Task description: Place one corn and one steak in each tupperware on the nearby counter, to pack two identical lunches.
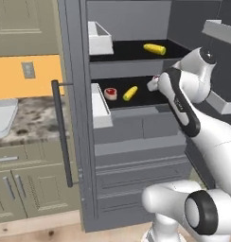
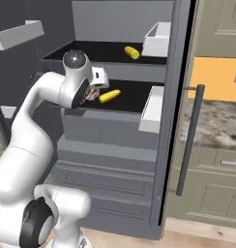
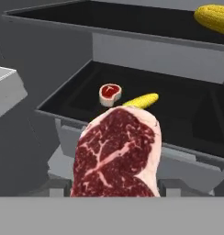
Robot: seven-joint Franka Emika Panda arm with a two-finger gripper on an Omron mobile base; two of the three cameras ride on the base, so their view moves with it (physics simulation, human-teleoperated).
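Nearest the hand camera, a large marbled steak (image 3: 118, 153) sits between the fingers of the end effector (image 3: 114, 188), which is part closed on its lower edge. The slab looks soft, floppy and slick, so a grip across the thick middle would likely hold better than one on the pale fat rim.

Beyond it, on the lower black shelf (image 1: 146, 99), a smaller steak (image 1: 110, 93) lies just beside a corn (image 1: 130, 92), near the shelf's front edge. That cob should be stiff, light and apt to roll. Farther up, another corn (image 1: 155, 48) rests on the upper shelf (image 1: 131, 49).

Off to the side, a tupperware (image 1: 4, 116) sits on the counter (image 1: 34, 120).
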